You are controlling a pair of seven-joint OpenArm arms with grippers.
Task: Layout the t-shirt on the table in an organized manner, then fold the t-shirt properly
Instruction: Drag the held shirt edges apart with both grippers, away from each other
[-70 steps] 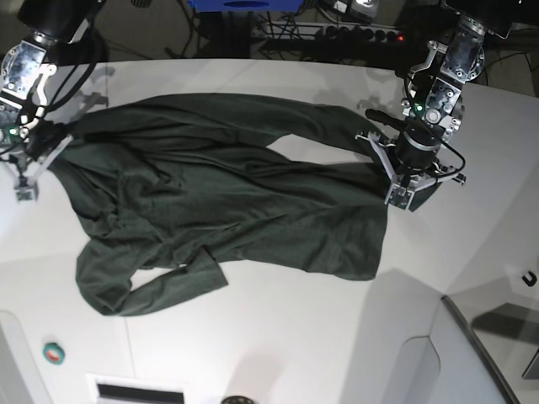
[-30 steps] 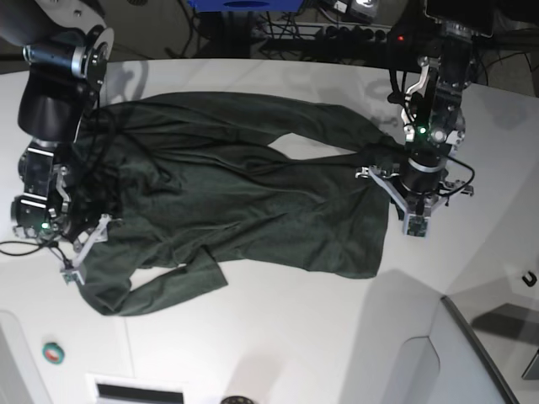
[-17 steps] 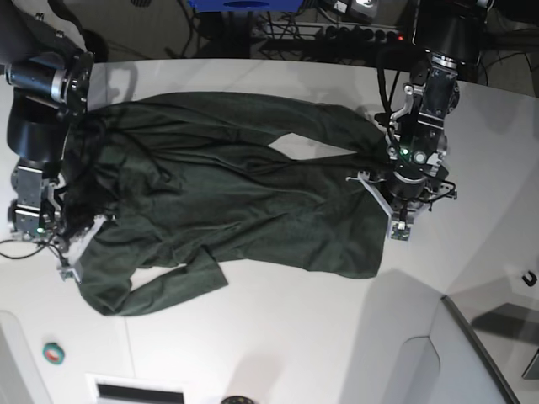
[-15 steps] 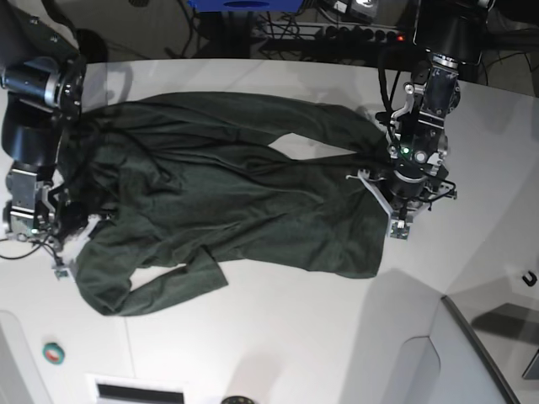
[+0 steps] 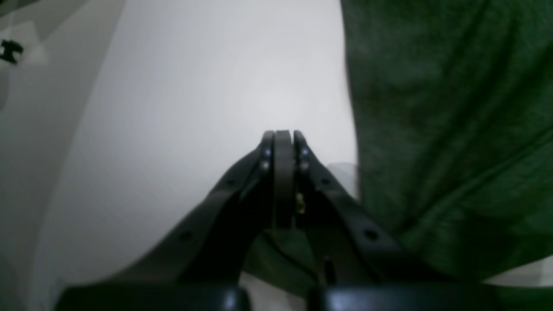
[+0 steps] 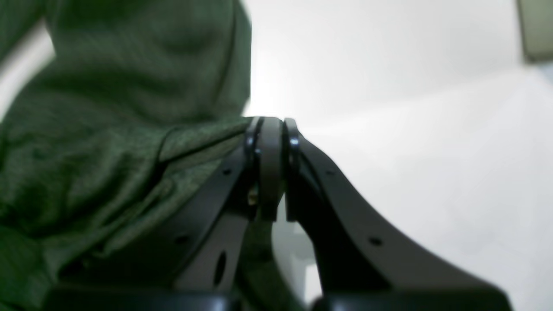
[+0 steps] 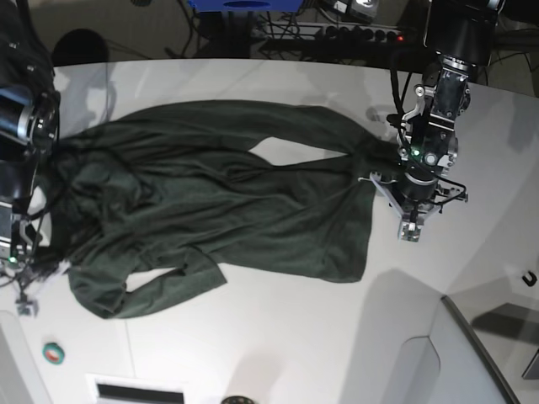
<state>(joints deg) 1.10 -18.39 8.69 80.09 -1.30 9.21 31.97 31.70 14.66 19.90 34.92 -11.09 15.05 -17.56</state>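
Observation:
The dark green t-shirt [image 7: 219, 202] lies crumpled and partly spread across the white table [image 7: 295, 337]. At its left edge my right gripper [image 7: 24, 303] is shut on a fold of the hem; the right wrist view shows the t-shirt [image 6: 108, 129] running into the closed right gripper [image 6: 271, 123]. By the shirt's right edge my left gripper [image 7: 410, 229] is shut. In the left wrist view the left gripper [image 5: 283, 134] has its tips over bare table, with the t-shirt [image 5: 453, 108] beside it on the right and some cloth under the base of the fingers.
A grey angled panel [image 7: 488, 353] cuts the near right corner. A small black hook [image 7: 529, 278] lies at the right edge. A round green and red button [image 7: 53, 353] and a vent slot [image 7: 139, 391] sit near the front left. Cables and a power strip [image 7: 354, 34] run behind the table.
My right gripper, shut on the shirt's left side, drew it forward and left. The shirt's right edge slid slightly left. The left arm shifted only a little.

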